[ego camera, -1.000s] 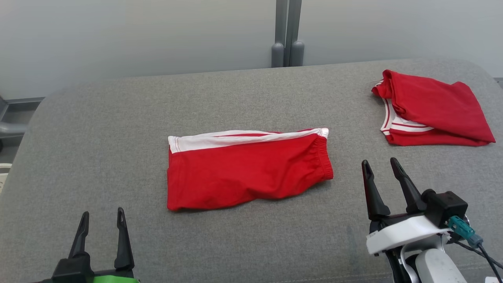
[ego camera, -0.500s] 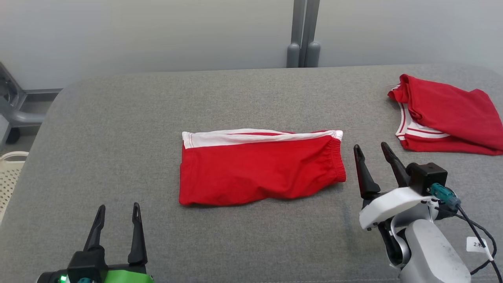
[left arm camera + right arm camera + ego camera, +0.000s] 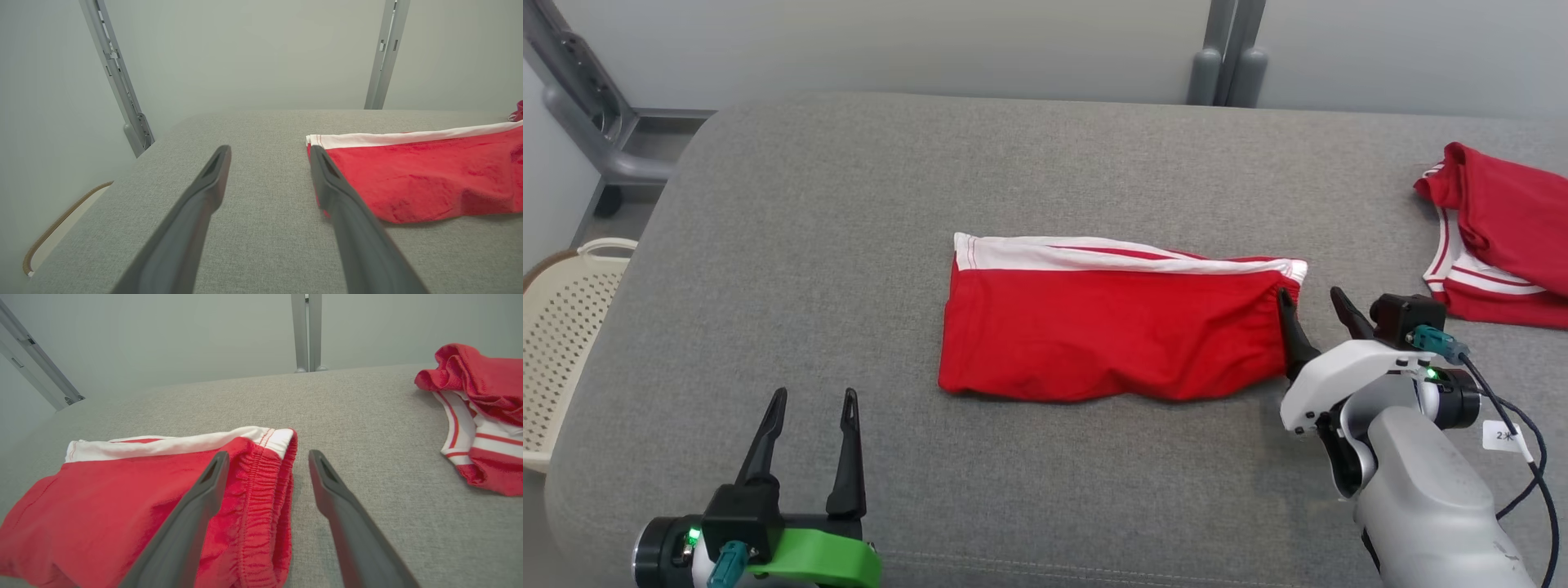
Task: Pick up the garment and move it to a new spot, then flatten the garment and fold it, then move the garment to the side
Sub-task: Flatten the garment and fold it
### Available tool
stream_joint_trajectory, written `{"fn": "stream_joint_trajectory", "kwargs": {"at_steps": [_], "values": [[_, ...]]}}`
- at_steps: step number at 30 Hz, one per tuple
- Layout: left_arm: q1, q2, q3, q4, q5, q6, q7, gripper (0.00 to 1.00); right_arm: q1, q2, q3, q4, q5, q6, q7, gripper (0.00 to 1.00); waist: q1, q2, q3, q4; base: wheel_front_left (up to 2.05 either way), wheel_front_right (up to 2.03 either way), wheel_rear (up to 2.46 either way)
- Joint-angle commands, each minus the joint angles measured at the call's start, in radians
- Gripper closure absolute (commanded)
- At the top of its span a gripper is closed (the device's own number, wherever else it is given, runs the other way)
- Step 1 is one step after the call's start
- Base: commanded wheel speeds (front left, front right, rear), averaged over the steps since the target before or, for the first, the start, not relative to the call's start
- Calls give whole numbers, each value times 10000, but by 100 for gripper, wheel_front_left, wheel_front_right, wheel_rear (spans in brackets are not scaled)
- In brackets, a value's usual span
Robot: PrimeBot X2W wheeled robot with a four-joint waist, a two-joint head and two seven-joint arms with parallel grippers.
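Observation:
The garment (image 3: 1111, 327) is a pair of red shorts with a white band, lying folded at the middle of the grey padded table (image 3: 849, 204). My right gripper (image 3: 1311, 298) stands open at its right end, the elastic waistband. In the right wrist view the left finger of that gripper (image 3: 268, 455) lies over the waistband of the garment (image 3: 122, 498), and the right finger is over bare table. My left gripper (image 3: 815, 396) is open near the front edge, short of the garment's left corner. In the left wrist view the left gripper (image 3: 269, 151) points past the garment (image 3: 416, 179).
A second red and white garment (image 3: 1503, 229) lies bunched at the table's far right (image 3: 482, 396). A cream perforated basket (image 3: 564, 327) stands on the floor off the left edge. Grey metal posts (image 3: 1229, 49) and a frame (image 3: 580, 90) stand behind the table.
The head camera has shifted, so the whole picture slid right. My right gripper has moved in to the garment's waistband end. The left gripper keeps about the same place relative to the garment.

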Motion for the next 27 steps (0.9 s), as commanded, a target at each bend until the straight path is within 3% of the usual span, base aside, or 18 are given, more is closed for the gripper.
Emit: {"fn": "stream_joint_trajectory", "kwargs": {"at_steps": [1, 13, 19, 20, 21, 22, 27], "values": [[-201, -10, -33, 24, -37, -7, 18, 0, -236, -27, -24, 220, 13, -1, -30, 0, 0, 0, 328, 323, 0, 0, 0], [-635, -39, -300, 185, -102, 15, 18, 0, -1457, -113, -291, 3282, -39, -1, 258, 0, 0, 0, 730, 692, 0, 0, 0], [-704, -44, -326, 271, -70, 0, 18, 0, -1853, -31, -462, 3874, 148, -1, 535, 0, 0, 0, 724, 762, 0, 0, 0], [-724, -44, -317, 303, -66, -17, 18, 0, -1911, 6, -450, 3992, 244, -1, 839, 35, 0, 0, 714, 787, 0, 0, 0], [-735, -44, -309, 315, -65, -20, 18, 0, -1907, 12, -430, 4036, 273, -1, 948, 80, 0, 0, 707, 799, 0, 0, 0], [-742, -45, -302, 328, -65, -25, 18, 0, -1914, 14, -365, 4060, 237, -1, 956, 100, 0, 0, 699, 814, 0, 0, 0], [-628, -46, -169, 360, -80, 15, 18, 0, -2080, -120, -230, 3981, 387, -2, 541, 100, 0, 0, 614, 734, 0, 0, 0]]}}
